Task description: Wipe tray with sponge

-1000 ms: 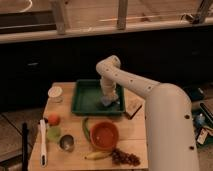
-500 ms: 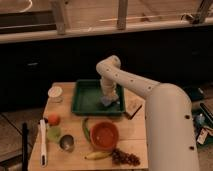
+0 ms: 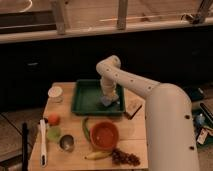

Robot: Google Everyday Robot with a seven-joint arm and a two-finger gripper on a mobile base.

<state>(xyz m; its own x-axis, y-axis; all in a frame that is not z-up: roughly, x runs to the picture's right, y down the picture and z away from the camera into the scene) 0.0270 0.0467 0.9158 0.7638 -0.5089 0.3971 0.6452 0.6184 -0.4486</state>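
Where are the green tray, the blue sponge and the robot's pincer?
tray [image 3: 86,98], camera view, bare floor of its left half.
sponge [image 3: 107,101], camera view, middle of the blue pad.
pincer [image 3: 108,95], camera view, arm's lower tip, over the tray's right side.

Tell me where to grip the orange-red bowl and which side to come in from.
Take the orange-red bowl by its rim, one finger inside and one outside, coming straight down from above: it sits upright and open-topped. The near-left rim looks best, since the grapes and banana crowd the front and right. The gripper is over the tray, at the sponge.
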